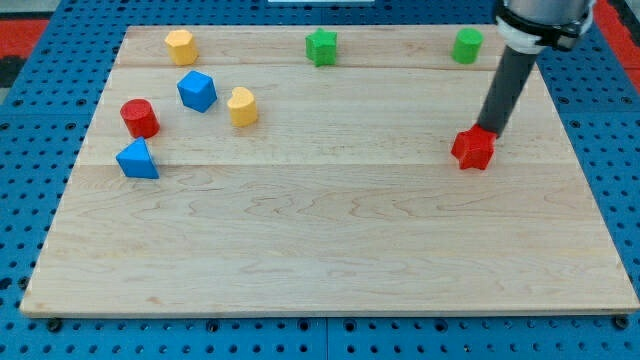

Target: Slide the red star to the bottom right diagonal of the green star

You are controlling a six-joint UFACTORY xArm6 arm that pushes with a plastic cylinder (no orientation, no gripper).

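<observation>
Red star (473,149) lies near the right edge, my tip (485,131) touching its upper side. Green star (321,47) sits top-centre. No gripper fitted. Push leftward steadily, staying below it.

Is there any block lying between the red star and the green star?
No. In the camera view, only bare board lies between the red star and the green star.

Lab: wood board (330,250) on blue pegboard bench (30,200).

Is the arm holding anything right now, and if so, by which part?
Nothing is held; there are no jaws. My tip only meets the red star at its top edge.
</observation>
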